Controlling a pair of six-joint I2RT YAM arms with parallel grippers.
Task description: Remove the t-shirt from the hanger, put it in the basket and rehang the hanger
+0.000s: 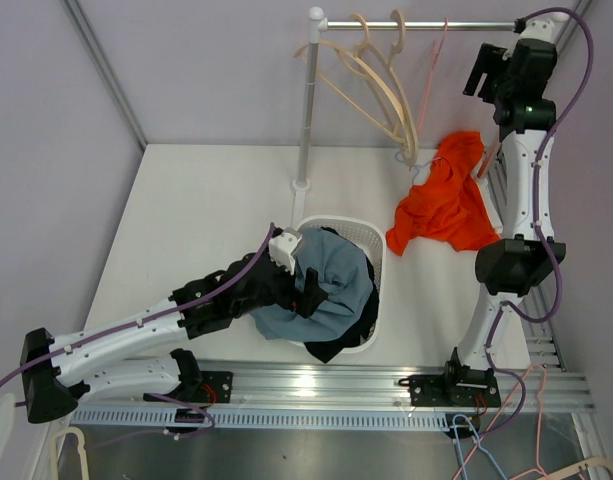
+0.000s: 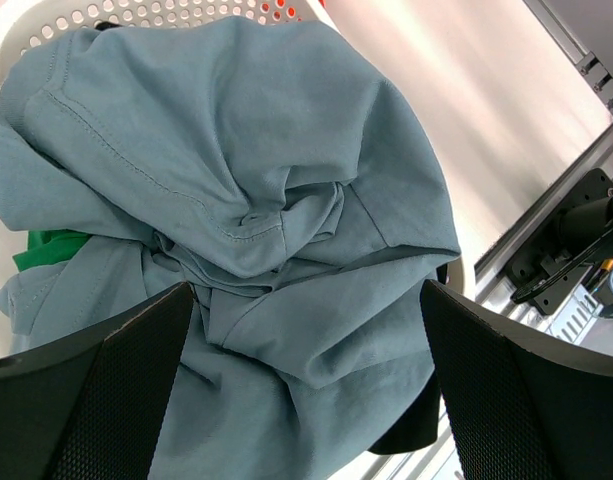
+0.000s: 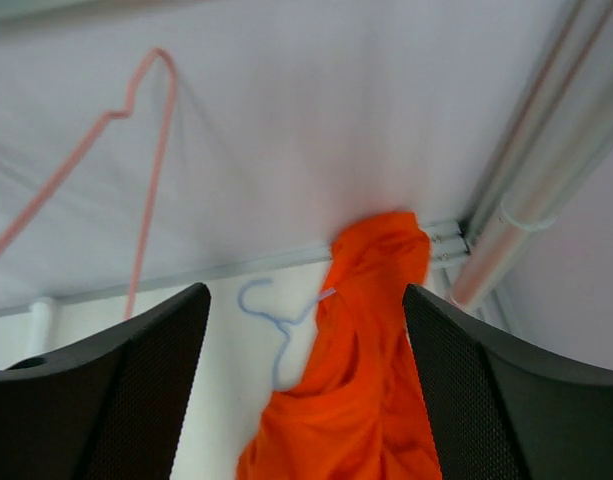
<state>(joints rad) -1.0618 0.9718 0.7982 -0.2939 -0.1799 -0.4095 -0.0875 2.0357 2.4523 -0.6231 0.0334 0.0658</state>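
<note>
No legible text, label or number anywhere (all views).

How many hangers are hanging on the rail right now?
3. Two beige hangers side by side toward the left end of the rail, one pink hanger right of them. Others may hide behind the beige pair.

The left arm [image 1: 136, 335] extends low toward centre, its left gripper [image 2: 306, 290] pointing down with jaws fully apart. The right arm [image 1: 531, 190] stands raised, its right gripper [image 3: 306, 290] spread and empty.
</note>
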